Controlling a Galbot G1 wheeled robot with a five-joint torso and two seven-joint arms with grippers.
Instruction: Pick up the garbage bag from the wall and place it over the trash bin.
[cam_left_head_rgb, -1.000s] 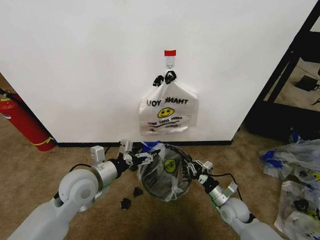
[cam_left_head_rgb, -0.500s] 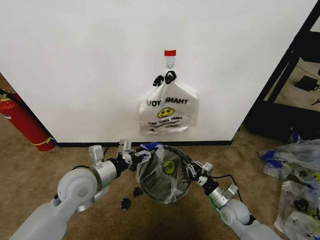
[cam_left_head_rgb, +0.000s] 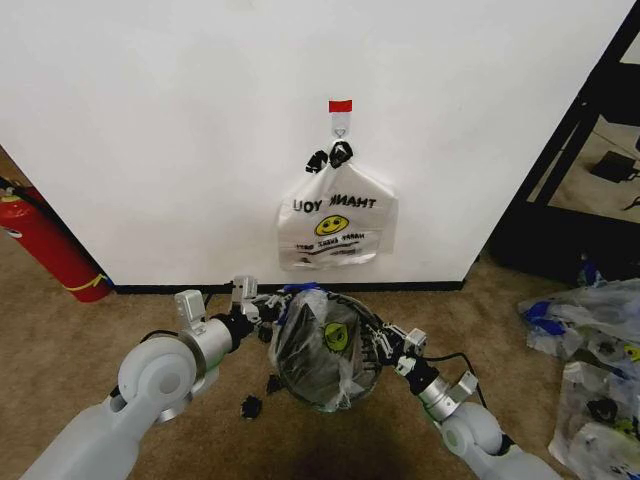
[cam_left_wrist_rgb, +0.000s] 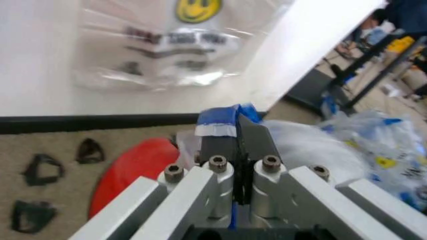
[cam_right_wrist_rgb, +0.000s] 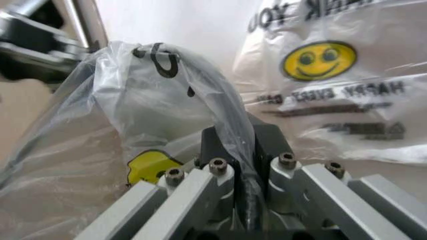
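Both grippers pinch the thin translucent white smiley-print garbage bag (cam_left_head_rgb: 322, 345), stretched over the round black wire-mesh trash bin (cam_left_head_rgb: 358, 380) on the carpet below the white wall (cam_left_head_rgb: 150, 130). Left gripper (cam_left_wrist_rgb: 237, 131) fingers clamp a blue-taped handle; right gripper (cam_right_wrist_rgb: 248, 145) fingers close on plastic film. The bin is mostly hidden.

Brown carpet (cam_left_head_rgb: 60, 340) under me, black baseboard (cam_left_head_rgb: 180, 289) ahead, red fire extinguisher (cam_left_head_rgb: 45, 245) left, black shelving frame (cam_left_head_rgb: 590, 150) right.

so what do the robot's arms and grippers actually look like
Both arms are smooth light-grey shells with big round joints, silver wrist cuffs and thin black cables. The left gripper and right gripper have pale metal finger bases with visible screws and black fingertips.
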